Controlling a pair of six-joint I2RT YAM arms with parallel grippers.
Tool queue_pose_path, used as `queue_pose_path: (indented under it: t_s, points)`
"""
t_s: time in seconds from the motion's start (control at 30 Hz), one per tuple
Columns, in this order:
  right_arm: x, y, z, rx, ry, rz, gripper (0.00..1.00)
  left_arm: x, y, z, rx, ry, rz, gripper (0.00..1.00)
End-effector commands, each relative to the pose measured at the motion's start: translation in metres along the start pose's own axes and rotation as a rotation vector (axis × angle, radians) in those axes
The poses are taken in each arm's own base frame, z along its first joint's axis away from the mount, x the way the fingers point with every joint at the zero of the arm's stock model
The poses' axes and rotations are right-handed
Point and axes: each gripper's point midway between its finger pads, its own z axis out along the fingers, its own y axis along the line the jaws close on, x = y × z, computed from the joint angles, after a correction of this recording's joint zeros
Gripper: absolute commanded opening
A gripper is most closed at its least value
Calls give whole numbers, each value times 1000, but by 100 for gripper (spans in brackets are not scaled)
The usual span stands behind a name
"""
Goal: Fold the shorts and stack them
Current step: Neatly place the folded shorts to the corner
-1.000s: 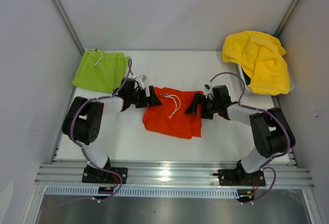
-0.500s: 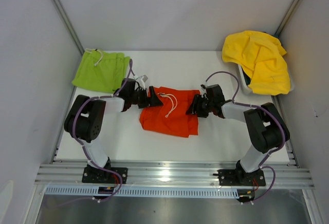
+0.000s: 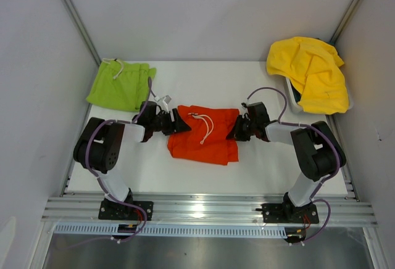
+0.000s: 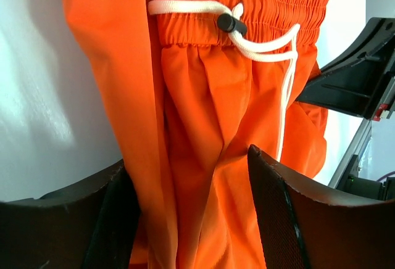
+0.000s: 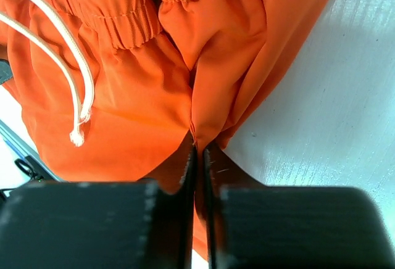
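Observation:
The orange-red shorts (image 3: 203, 144) lie flat mid-table, white drawstring (image 3: 207, 127) on top. My left gripper (image 3: 178, 123) is at their left waist edge. In the left wrist view its fingers (image 4: 271, 189) stand apart, and a bunched fold of the orange shorts (image 4: 203, 90) lies between them; the left gripper (image 4: 188, 158) is open. My right gripper (image 3: 237, 129) is at the right waist edge. The right gripper (image 5: 199, 150) is shut on a pinched fold of the orange shorts (image 5: 142, 96). The lime-green shorts (image 3: 120, 86) lie folded at the back left.
A yellow cloth (image 3: 311, 71) is heaped over a white bin (image 3: 290, 91) at the back right. Grey walls close in both sides and the back. A metal rail (image 3: 197, 208) runs along the near edge.
Both grippers stayed at the orange shorts' side edges. The right gripper went from open to shut on the cloth; the left jaws narrowed around it.

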Motion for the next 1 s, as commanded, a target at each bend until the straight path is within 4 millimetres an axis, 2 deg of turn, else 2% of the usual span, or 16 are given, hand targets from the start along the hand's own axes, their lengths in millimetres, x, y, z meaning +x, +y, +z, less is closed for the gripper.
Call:
queue_pose_path:
  t_s: [0.0,0.1,0.17,0.2,0.27,0.4,0.47,0.53,0.6,0.63,0.67,0.73,0.8,0.87,0.93,0.97]
  points:
    - [-8,2,4,-11,-17,-7,1,2,3,-9,-12,-15,-12,68]
    - [-9,1,4,-11,-16,-7,0,1,4,-11,-18,-24,-10,65]
    - [-9,1,4,-16,-15,-10,0,2,6,-10,-19,-16,-11,56]
    - [-8,1,5,-15,-13,-9,0,2,7,-9,-20,-14,-13,48]
    - [-9,1,5,-23,-14,-7,0,4,9,-7,-20,-7,-19,39]
    - [-10,2,3,-37,-17,-7,0,3,12,-6,-28,-13,-18,8]
    - [-12,6,1,-58,-24,-16,0,-2,14,-8,-44,-26,-9,0]
    - [-16,13,0,-68,-32,-33,0,-5,21,-12,-102,-28,-9,0]
    - [-18,17,0,-61,-33,-51,0,-18,20,-15,-131,-48,19,0]
    - [-24,23,1,-57,-39,-65,0,-18,26,-19,-189,-46,6,0]
    - [-27,26,1,-59,-42,-69,0,-30,25,-20,-207,-64,24,0]
    - [-29,32,5,-68,-32,-69,0,-34,29,-22,-249,-60,22,0]
    - [-39,46,8,-88,-42,-83,0,-43,33,-20,-287,-49,20,0]
    - [-47,58,16,-97,-40,-98,0,-43,39,-14,-301,-31,6,0]
    - [-51,61,26,-98,-34,-99,0,-54,38,-10,-302,-42,10,0]
    - [-62,70,28,-113,-49,-107,0,-52,46,-7,-330,-34,4,0]
